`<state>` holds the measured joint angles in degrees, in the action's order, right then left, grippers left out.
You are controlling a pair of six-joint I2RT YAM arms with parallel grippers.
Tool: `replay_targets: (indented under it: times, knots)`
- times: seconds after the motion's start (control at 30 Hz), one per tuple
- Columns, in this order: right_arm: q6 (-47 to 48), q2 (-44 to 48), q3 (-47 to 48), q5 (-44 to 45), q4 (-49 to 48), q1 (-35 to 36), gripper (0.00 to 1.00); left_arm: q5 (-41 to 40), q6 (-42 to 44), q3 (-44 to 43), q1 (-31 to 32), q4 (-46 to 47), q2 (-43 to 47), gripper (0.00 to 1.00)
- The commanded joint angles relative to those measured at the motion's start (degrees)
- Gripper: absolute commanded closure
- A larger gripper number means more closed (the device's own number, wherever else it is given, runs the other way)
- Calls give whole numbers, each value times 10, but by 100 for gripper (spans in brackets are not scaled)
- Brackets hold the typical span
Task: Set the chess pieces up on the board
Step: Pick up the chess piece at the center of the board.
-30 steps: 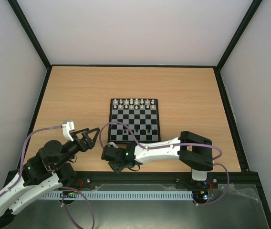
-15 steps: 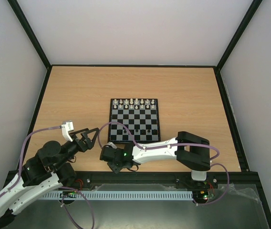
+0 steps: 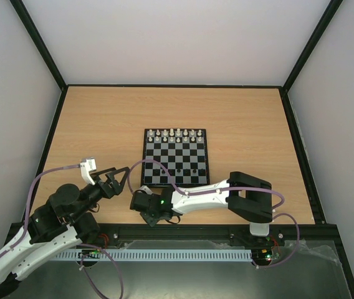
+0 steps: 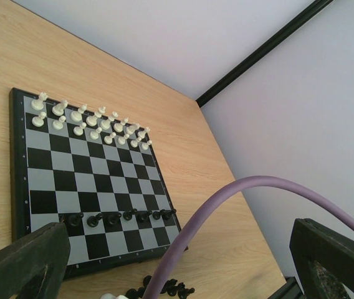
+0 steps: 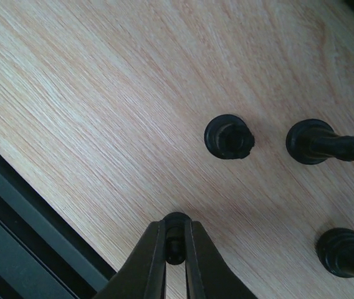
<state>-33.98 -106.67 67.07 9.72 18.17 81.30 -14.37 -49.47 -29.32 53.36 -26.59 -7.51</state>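
The right hand point(image 5: 176, 227) is clenched on one tiny dark brown-black chess piece point(image 5: 175, 242), with a finger pressed on each side of it, low above the pale wooden counter point(image 5: 71, 93). Three other dark pieces point(image 5: 229, 136) are on the wood near it, close to the counter's near edge. Further away is the small square chessboard with black and grey checks point(image 4: 71, 180). It carries a row of seven dark pawns point(image 4: 111, 218) on the near side and tiny white pieces point(image 4: 90, 115) on the far side. The left hand point(image 3: 118, 177) hangs released, jaws wide apart, left of the board.
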Motion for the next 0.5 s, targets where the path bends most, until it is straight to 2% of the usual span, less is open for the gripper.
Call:
replay_targets:
  times: [0.0, 0.2, 0.47]
  knots:
    - [-6, -4, 9, 14, 27, 5, 96, 0, 6, -13, 2, -3, 5, 1]
    - [-9, 24, 1, 27, 36, 4, 99, 0, 7, -11, 2, -2, 3, 1]
    - [-21, 108, -27, 57, 69, 4, 99, -1, 8, -11, 1, -1, 4, 1]
